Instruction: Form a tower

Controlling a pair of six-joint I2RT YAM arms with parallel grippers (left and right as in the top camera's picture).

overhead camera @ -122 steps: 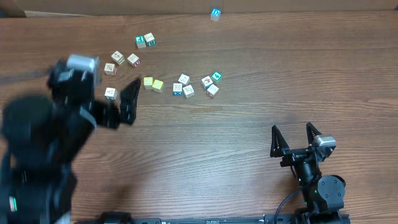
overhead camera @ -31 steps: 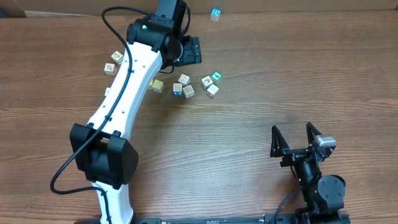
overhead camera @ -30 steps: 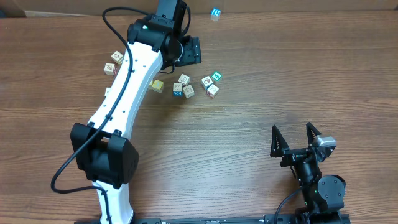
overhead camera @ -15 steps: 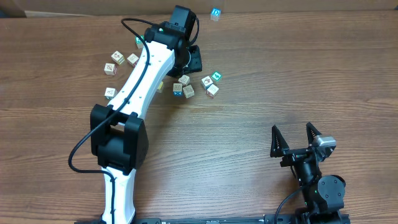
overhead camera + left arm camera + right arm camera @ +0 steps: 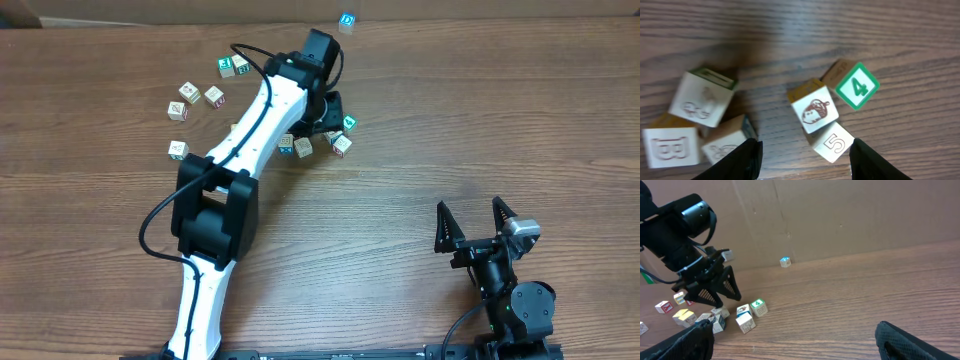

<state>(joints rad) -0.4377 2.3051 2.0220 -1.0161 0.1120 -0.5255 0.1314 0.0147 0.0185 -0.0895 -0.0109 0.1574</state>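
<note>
A single loose cube lies at the table's far edge, small and cream with a blue top, also visible against the cardboard wall. My left gripper (image 5: 331,112) hovers over a cluster of loose cubes. In the left wrist view the left gripper (image 5: 807,162) is open, with nothing gripped. A cube marked 5 (image 5: 833,143) lies just inside its right finger (image 5: 872,162). An acorn cube (image 5: 814,108) and a green 4 cube (image 5: 856,86) lie beyond it. My right gripper (image 5: 478,226) rests open near the front right.
More loose cubes lie left of the arm: a pair (image 5: 234,66), three around (image 5: 190,97) and a single one (image 5: 177,149). Three cream cubes (image 5: 702,97) sit left of the left finger. A cardboard wall (image 5: 840,215) backs the table.
My left arm has swung right, from the cubes near the middle of the table to above the cluster with the green cube. Its jaws stand narrower than before. The right arm has not moved.
</note>
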